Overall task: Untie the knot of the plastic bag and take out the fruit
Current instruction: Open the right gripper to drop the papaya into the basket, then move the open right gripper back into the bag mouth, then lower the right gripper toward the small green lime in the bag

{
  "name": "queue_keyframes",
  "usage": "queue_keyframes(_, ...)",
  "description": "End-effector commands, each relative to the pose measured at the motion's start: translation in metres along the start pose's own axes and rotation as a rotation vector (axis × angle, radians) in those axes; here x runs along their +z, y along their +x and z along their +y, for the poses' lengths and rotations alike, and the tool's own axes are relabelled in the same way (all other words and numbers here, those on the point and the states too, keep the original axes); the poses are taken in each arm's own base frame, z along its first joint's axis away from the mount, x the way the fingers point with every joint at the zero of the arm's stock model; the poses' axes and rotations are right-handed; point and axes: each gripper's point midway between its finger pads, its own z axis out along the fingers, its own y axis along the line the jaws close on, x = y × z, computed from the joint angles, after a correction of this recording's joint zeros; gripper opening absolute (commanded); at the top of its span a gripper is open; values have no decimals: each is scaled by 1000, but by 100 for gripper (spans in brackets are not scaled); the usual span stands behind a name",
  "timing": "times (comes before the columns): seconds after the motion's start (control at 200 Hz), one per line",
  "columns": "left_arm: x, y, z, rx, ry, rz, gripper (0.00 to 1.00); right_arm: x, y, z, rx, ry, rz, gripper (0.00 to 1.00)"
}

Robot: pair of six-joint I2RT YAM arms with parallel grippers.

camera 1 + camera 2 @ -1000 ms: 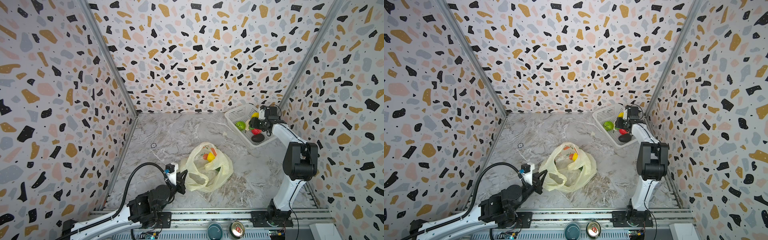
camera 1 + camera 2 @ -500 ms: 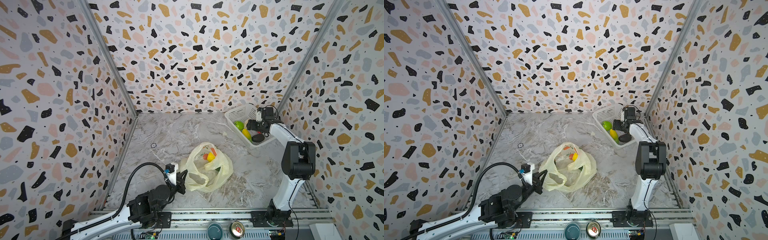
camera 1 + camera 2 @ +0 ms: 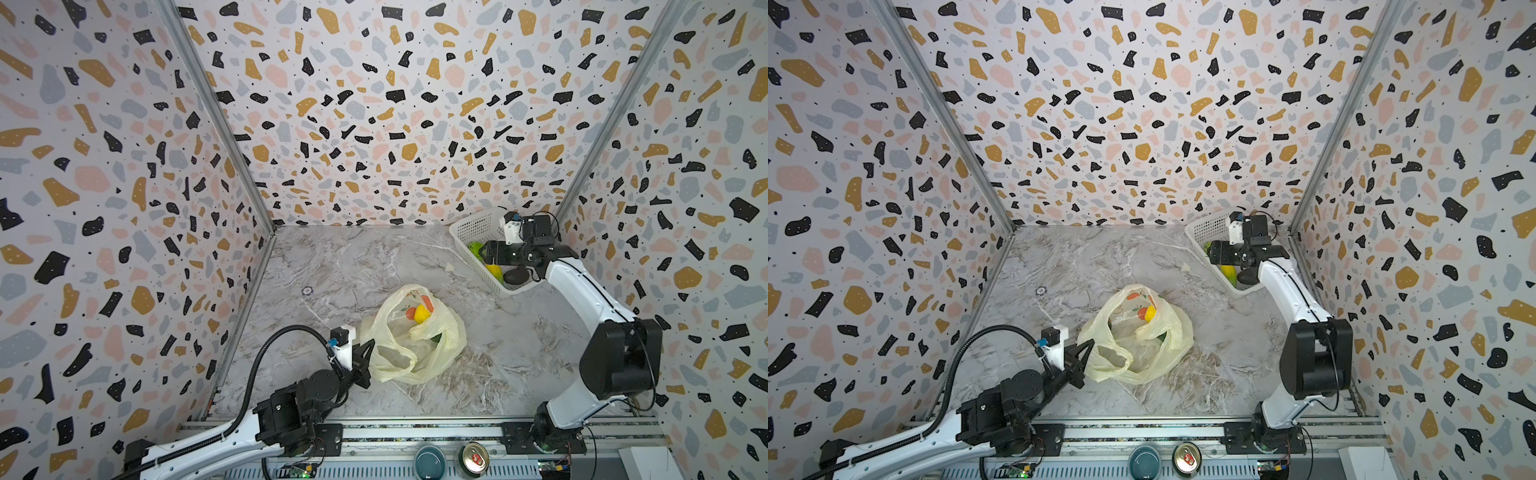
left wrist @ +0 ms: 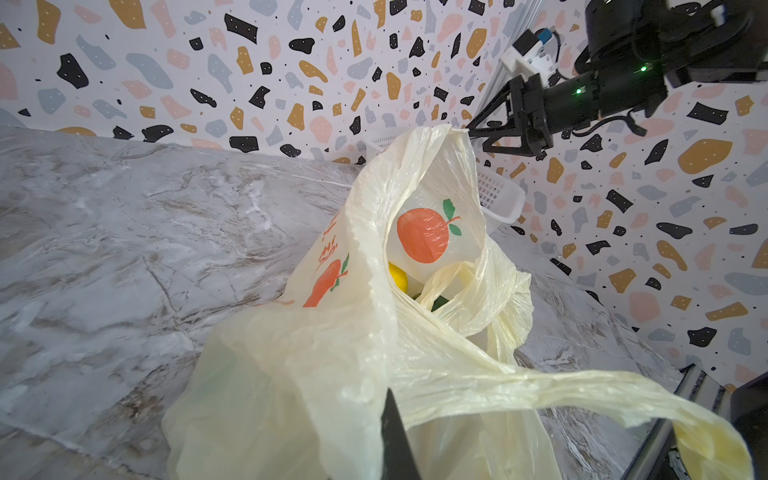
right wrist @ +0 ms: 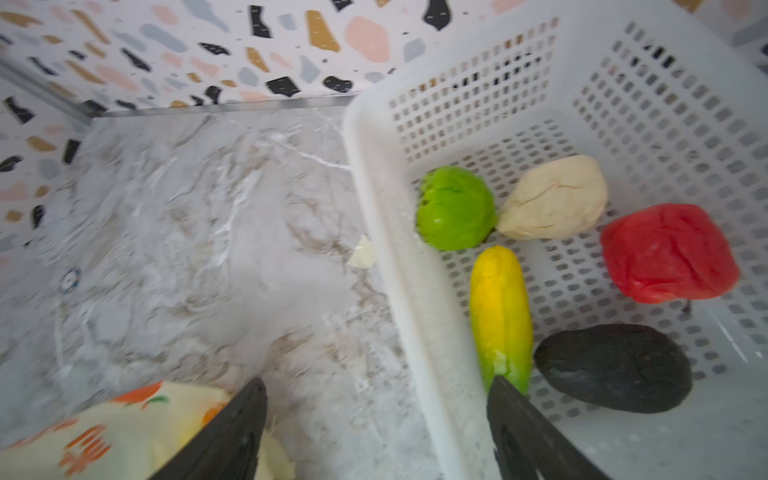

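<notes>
The pale-yellow plastic bag (image 3: 415,349) (image 3: 1133,357) lies mid-table with its mouth gaping; no knot shows and a loop handle (image 4: 582,390) trails loose. My left gripper (image 3: 368,353) (image 3: 1086,353) is shut on the bag's near edge, one black finger (image 4: 395,436) showing against the plastic. A yellow fruit (image 3: 422,313) (image 4: 399,276) and a dark green piece (image 4: 440,303) sit inside the bag. My right gripper (image 3: 486,253) (image 5: 374,395) hangs open and empty over the white basket's rim (image 5: 399,232). In the basket lie lime (image 5: 455,208), cream (image 5: 555,197), red (image 5: 669,253), yellow-green (image 5: 500,316) and black (image 5: 615,368) fruit.
The white basket (image 3: 469,226) (image 3: 1204,226) stands in the back right corner against the patterned walls. A small pale scrap (image 3: 449,268) lies on the marble beside it. A can (image 3: 473,457) and a teal cup (image 3: 428,461) sit on the front rail.
My right gripper has opened wider and swung leftward to the basket's rim; the yellow-green fruit it carried now lies in the basket. The left gripper and bag have not moved.
</notes>
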Motion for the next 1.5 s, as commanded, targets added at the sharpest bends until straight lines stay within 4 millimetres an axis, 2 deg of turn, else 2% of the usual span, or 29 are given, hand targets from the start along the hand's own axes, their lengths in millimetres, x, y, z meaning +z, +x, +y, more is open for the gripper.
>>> queue_keyframes(0.0, -3, -15, -5, -11, 16, -47, 0, -29, 32, 46, -50, -126, 63, 85)
queue_keyframes(0.21, -4, -17, -4, -4, 13, -50, 0, -67, 88, 123, -174, -298, 152, 89)
queue_keyframes(0.365, -5, -17, -3, -10, 9, -55, 0, -88, 110, 177, -215, -416, 174, 89)
queue_keyframes(0.511, -5, -18, -3, -8, 8, -60, 0, -96, 124, 215, -230, -502, 175, 90)
queue_keyframes(0.701, -5, -21, -3, -6, 6, -67, 0, -87, 155, 254, -276, -566, 228, 90)
queue_keyframes(0.856, -6, -20, -3, -11, 10, -67, 0, -70, 170, 269, -305, -560, 216, 89)
queue_keyframes(1.141, -8, -14, 1, -17, 13, -60, 0, -22, 186, 270, -331, -485, 176, 86)
queue_keyframes(1.281, -10, -10, 2, -26, 21, -54, 0, -11, 193, 280, -329, -516, 172, 86)
queue_keyframes(1.492, -9, -1, 7, -33, 7, -35, 0, 3, 234, 282, -372, -534, 274, 84)
